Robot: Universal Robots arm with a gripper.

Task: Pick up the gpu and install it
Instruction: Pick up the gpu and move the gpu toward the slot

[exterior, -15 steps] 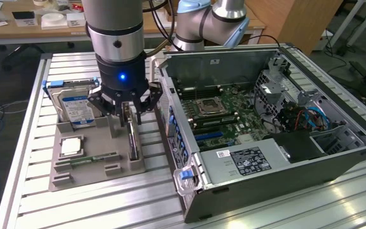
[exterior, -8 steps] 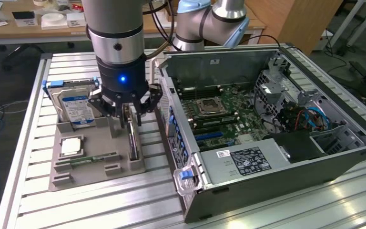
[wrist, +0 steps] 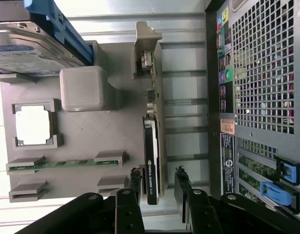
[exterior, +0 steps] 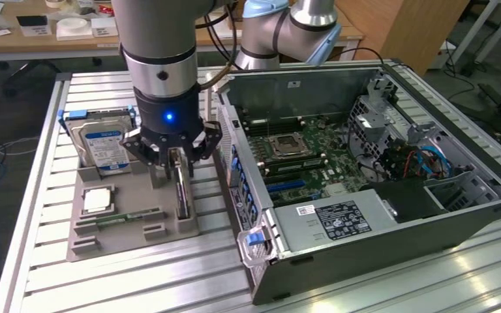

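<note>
The gpu (exterior: 182,195) stands on its long edge in a slot of the grey holder tray (exterior: 115,244), next to the open computer case (exterior: 364,163). In the wrist view the gpu (wrist: 153,141) is seen edge-on, a black shroud with its silver bracket (wrist: 146,41) at the far end. My gripper (exterior: 178,158) hangs straight over the card's end away from the hard drive. It is open, and its two black fingers (wrist: 135,183) straddle the card with a small gap on each side. The gripper (wrist: 157,184) holds nothing.
A hard drive (exterior: 102,140) in a blue bracket, a processor (exterior: 96,199) and a green memory stick (exterior: 128,217) share the tray. The case lies open with its motherboard and blue slot (exterior: 286,186) exposed. Its perforated rear panel (wrist: 262,68) stands close beside the card.
</note>
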